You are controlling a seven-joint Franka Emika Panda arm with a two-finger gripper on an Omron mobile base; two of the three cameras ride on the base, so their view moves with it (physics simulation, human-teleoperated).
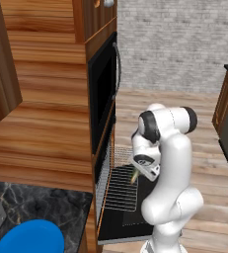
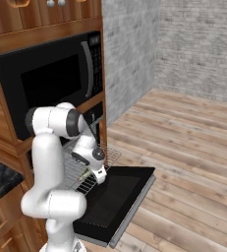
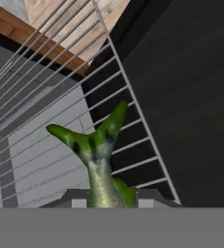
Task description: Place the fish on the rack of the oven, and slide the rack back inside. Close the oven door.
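My gripper (image 1: pixel 135 172) is shut on the fish (image 1: pixel 134 175), a small greenish-yellow fish that hangs just above the rack (image 1: pixel 120 190). In the hand view the fish (image 3: pixel 99 150) sticks out from between the fingertips, forked tail pointing away, over the rack's (image 3: pixel 60 97) wires near the middle of its front edge. The rack (image 2: pixel 110 155) is pulled out of the oven (image 1: pixel 101 163) over the oven door (image 1: pixel 128 225), which lies dropped open and flat. From the right side, the gripper (image 2: pixel 88 173) and the fish (image 2: pixel 85 174) hover over the rack's near edge.
The black microwave (image 2: pixel 46 78) with a curved handle sits above the oven in the wooden cabinet. A blue plate (image 1: pixel 29 239) lies on the dark marble counter (image 1: pixel 46 207) at lower left. Open wooden floor (image 2: pixel 184 147) stretches to the right of the door.
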